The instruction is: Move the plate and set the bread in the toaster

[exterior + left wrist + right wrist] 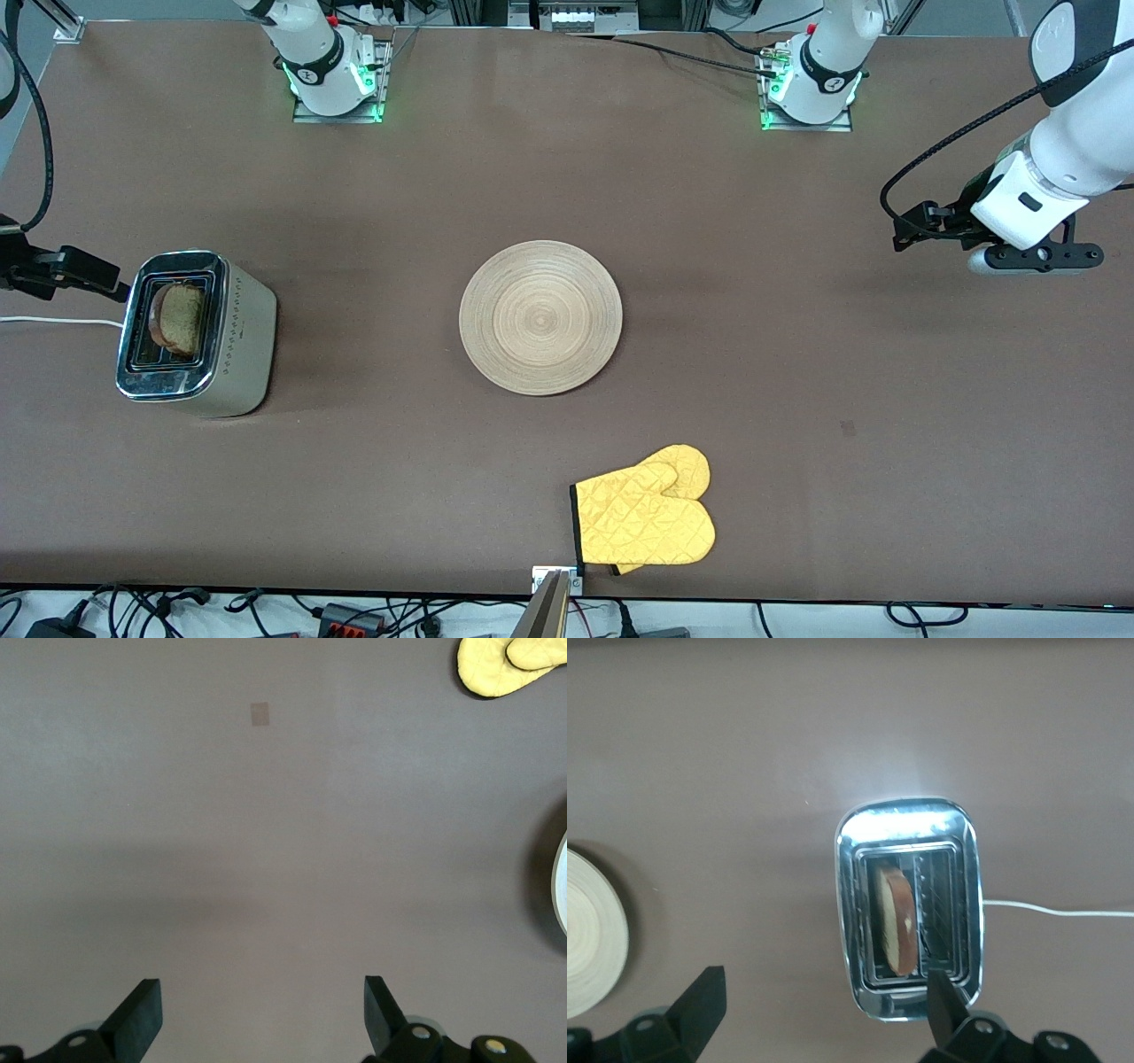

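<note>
bread [897,921] stands in a slot of the toaster [195,332], below the open, empty right gripper [824,1014]. the plate [540,316] lies mid-table, well apart from the open left gripper [263,1019], which waits over bare table. the slice looks light, soft and crumbly, best pinched at its crust.

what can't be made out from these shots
- Bread: lower part hidden inside the toaster slot, front and right wrist views.
- Plate: cut off by the frame edge in both wrist views.
- Right arm: partly out of frame in the front view.
</note>
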You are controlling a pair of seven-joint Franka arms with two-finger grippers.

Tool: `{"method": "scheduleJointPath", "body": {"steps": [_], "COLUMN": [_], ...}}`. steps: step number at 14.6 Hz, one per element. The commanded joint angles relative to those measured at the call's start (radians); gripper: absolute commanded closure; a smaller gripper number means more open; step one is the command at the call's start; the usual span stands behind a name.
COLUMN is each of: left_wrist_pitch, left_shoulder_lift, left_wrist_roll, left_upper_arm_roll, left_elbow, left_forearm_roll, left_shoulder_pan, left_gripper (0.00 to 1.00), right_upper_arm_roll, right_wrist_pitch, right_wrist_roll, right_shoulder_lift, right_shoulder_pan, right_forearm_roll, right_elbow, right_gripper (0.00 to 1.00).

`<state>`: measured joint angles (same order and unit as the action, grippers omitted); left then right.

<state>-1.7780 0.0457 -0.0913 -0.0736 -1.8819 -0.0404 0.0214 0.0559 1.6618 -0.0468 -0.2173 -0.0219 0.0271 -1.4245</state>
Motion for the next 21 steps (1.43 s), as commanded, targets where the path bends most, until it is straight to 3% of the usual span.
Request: {"method": "scheduleJointPath", "body": {"steps": [1, 3, 5, 8, 21], "left_wrist_pitch": [0.017, 0.019, 0.02, 0.02, 0.019], "left_shoulder_lift": [0.013, 0.013, 0.014, 0.011, 0.011], "left_wrist_roll": [-0.024, -0.031, -0.031, -0.025, -0.024], "left_upper_arm_roll": [-0.032, -0.034, -0.034, -0.031, -0.023], "left_elbow": [0.007, 0.007, 0.007, 0.007, 0.007], "left_forearm_roll": [0.019, 0.019, 0.019, 0.019, 0.019], "left_shoulder_pan": [-0.002, 0.006, 0.006, 0.009, 0.011], "left_gripper": [0.0, 0.0, 0.0, 0.0, 0.0], "right_upper_arm_roll": [-0.025, -0.024, -0.024, -0.025, -0.03], "right_wrist_pitch": [0.074, 0.111, 0.099, 0.029, 0.032], "right_wrist_roll": [0.013, 0.013, 0.013, 0.013, 0.007], "right_shoulder_lift": [0.148, 0.218, 0.246, 0.279, 0.297], "right_shoulder_pan": [-0.015, -0.016, -0.016, -0.016, -0.015], "right_forearm_roll": [-0.032, -0.032, -0.033, -0.033, -0.035], "right_elbow": [-0.205, -0.308, -0.343, -0.346, -0.338], "right_gripper": [0.0, 0.0, 0.0, 0.0, 0.0]}}
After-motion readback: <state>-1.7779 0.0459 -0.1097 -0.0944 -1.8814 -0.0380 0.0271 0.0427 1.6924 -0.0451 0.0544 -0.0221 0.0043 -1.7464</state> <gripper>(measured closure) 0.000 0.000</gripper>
